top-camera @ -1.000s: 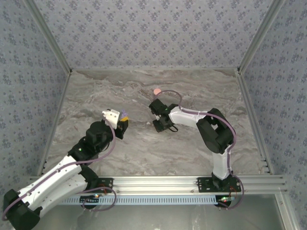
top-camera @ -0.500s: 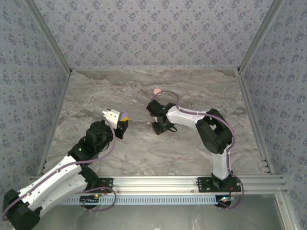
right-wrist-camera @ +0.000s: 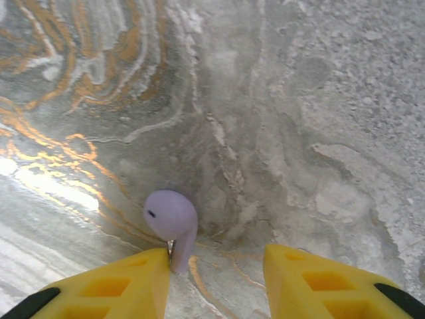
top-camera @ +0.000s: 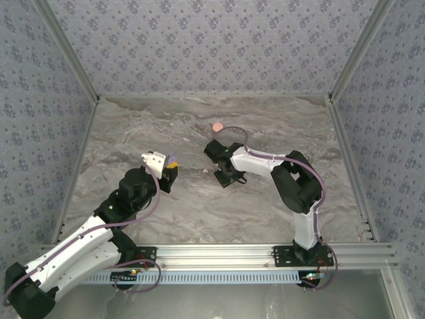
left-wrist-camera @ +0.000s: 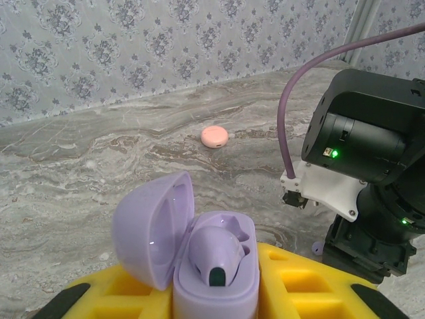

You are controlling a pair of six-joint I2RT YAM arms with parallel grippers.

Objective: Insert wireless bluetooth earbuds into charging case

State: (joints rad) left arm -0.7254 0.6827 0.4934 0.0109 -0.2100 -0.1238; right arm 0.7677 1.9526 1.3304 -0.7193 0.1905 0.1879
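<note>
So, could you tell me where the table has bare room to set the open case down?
Bare marble lies left of the pink disc toward the left wall, and along the right wall beyond the right arm. The middle is crowded: the left gripper holds the lavender case there, beside the right gripper over a lavender earbud.

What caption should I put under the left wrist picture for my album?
Open purple case, one earbud tucked inside, held in yellow fingers; a pink disc waits behind.

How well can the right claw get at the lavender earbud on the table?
Likely yes: the right claw stands open right at the earbud, nothing between; it lies off-centre by one finger.
</note>
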